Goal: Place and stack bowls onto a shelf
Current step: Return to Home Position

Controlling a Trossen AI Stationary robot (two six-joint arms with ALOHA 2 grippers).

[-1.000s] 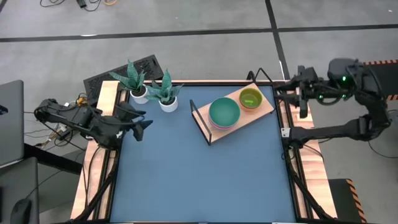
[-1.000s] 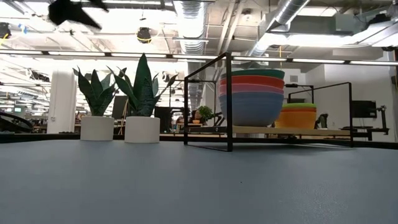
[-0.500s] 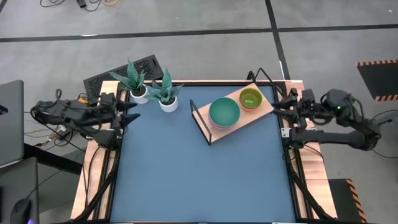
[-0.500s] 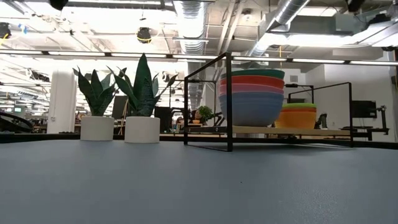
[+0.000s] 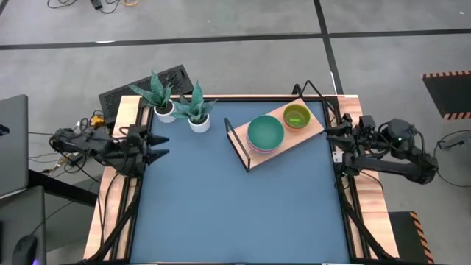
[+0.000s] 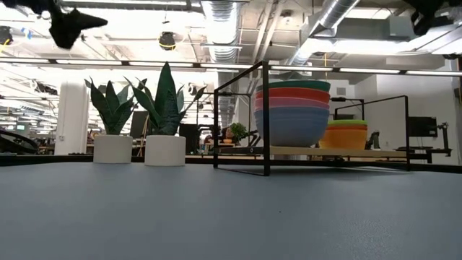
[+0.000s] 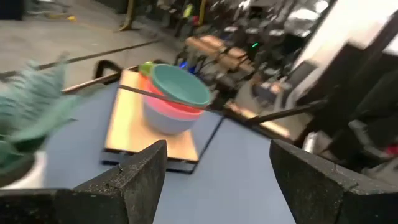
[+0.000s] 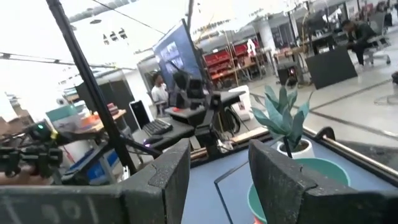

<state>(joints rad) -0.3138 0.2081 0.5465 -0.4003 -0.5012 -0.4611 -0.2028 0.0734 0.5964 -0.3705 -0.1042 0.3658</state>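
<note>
Two stacks on the shelf (image 5: 315, 126), far right of the table (image 5: 221, 210): large bowls (image 5: 265, 132), dark green on top of coral-red, pink, blue; small bowls (image 5: 296, 116), lime green on top. The left gripper (image 5: 156, 146) and right gripper (image 5: 331, 137) sit at the table's sides, fingers apart, empty.

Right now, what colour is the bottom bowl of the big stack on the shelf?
The bottom bowl is blue, clearest in the low view.

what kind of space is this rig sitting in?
Probably an open-plan robotics lab or workshop: exposed ceiling ducts, bare concrete floor around the table, and desks with a large monitor in the room behind.
</note>
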